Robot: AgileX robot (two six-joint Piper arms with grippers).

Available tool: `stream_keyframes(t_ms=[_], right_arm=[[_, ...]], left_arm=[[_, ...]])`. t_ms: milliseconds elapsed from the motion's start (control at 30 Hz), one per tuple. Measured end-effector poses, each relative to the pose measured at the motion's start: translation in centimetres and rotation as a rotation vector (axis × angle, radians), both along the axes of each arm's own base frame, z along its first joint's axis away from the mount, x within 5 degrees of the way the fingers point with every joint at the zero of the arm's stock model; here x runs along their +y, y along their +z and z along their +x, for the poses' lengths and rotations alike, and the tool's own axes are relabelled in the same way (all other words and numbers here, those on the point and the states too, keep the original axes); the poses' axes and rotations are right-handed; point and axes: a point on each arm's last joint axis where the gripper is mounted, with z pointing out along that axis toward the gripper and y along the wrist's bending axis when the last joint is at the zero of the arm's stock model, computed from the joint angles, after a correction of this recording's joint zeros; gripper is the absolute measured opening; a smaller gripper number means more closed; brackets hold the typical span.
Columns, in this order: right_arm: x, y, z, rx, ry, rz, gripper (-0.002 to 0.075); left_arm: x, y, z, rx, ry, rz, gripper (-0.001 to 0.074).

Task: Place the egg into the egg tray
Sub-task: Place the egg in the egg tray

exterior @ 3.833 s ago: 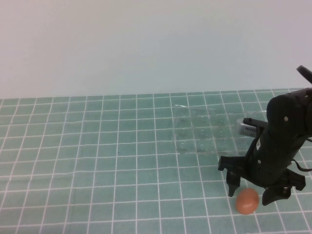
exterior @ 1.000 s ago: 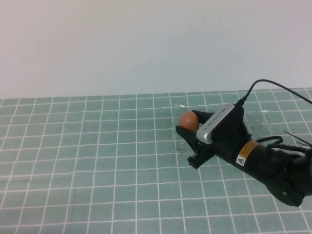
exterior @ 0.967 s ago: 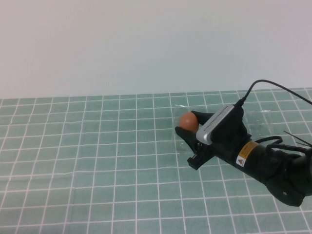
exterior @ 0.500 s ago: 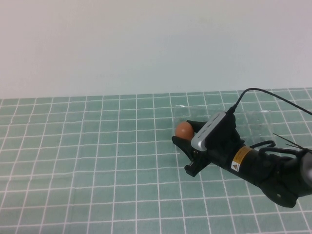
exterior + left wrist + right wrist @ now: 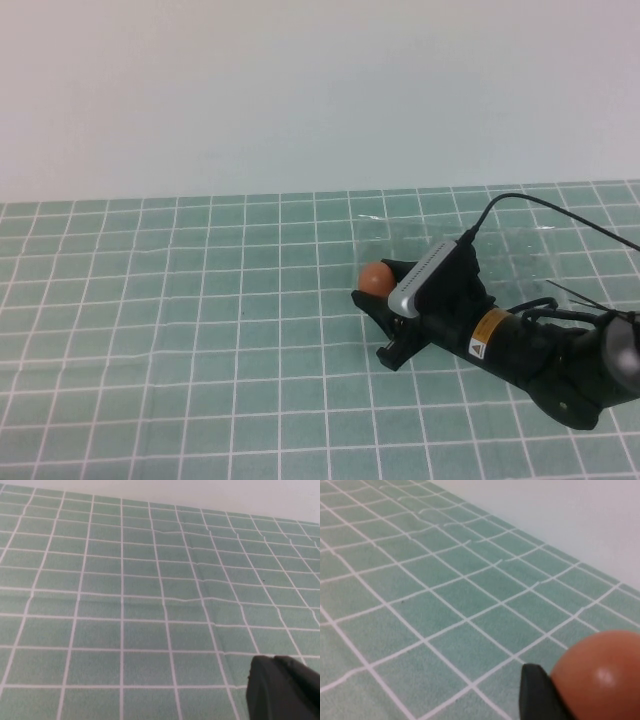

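The orange-brown egg (image 5: 376, 277) is held between the black fingers of my right gripper (image 5: 378, 284), which is shut on it. The arm lies low, reaching in from the right. The egg hangs over the near left part of the clear egg tray (image 5: 432, 241), whose faint round cups show on the green grid mat. In the right wrist view the egg (image 5: 601, 679) fills the lower corner beside one black fingertip (image 5: 534, 692). My left gripper (image 5: 274, 666) is out of the high view; its dark fingertips show together over bare mat.
The green grid mat (image 5: 180, 320) covers the table to a pale wall at the back. A black cable (image 5: 560, 215) loops over the right arm above the tray's right side.
The egg lay on the mat at the front right under my open right gripper; now that gripper holds it. In the last second, egg and gripper moved slightly left and lower over the tray.
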Motion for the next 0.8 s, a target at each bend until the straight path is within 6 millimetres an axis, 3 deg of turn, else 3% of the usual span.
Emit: stream_keyframes(t_ms=[233, 800], right_arm=[[-0.05, -0.84, -0.01, 0.019, -0.006, -0.005, 0.0372], [0.12, -0.66, 0.89, 0.037, -0.037, -0.018, 0.0372]], left_arm=[[0.00, 0.00, 0.00, 0.000, 0.000, 0.000, -0.0001], [0.00, 0.00, 0.00, 0.000, 0.000, 0.000, -0.0001]])
